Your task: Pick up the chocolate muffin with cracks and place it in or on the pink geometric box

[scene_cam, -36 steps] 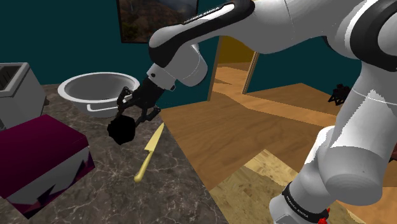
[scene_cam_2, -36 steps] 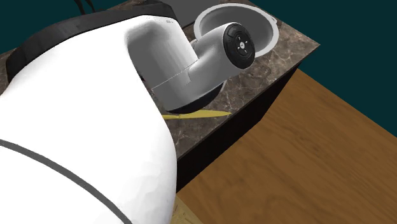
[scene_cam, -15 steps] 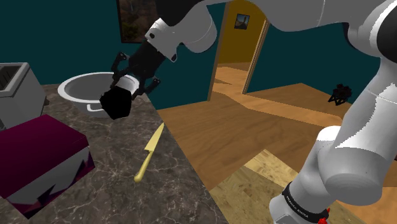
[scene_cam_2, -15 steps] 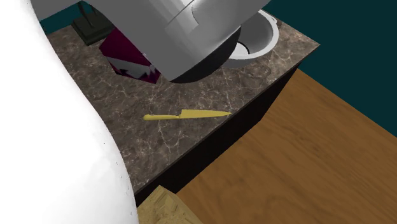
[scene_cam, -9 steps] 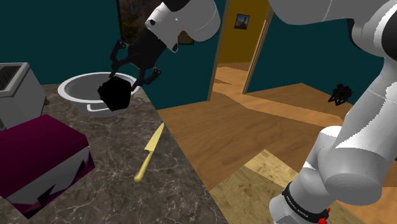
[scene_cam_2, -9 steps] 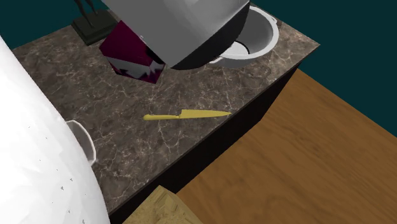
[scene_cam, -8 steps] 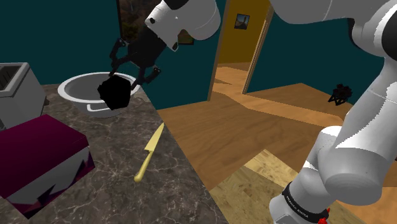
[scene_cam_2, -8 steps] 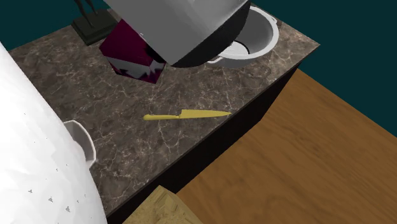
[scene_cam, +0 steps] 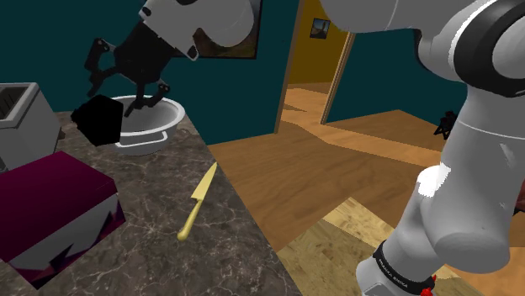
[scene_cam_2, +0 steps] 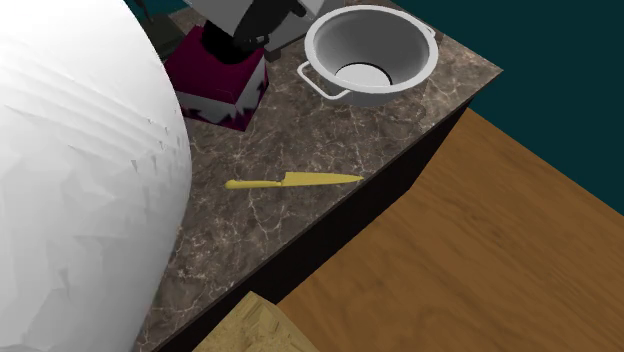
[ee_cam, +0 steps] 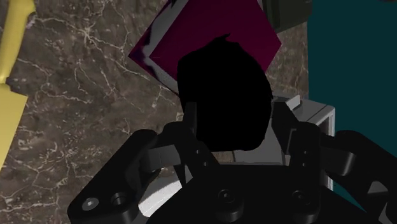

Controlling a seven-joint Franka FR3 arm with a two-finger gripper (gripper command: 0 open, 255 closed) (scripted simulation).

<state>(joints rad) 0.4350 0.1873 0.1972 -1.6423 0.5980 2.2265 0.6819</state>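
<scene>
Evidently the pincer (ee_cam: 234, 130) is pinching the black muffin (ee_cam: 222, 89) by its sides — likely light and crumbly, needing gentle pressure.

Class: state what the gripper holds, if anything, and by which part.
The gripper has its jaws clasped on the black muffin, on opposite sides of its nearer end.

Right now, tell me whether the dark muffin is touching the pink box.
Apart. The shoulder view shows the muffin hanging in the jaws, with bare counter visible between it and the box.
</scene>
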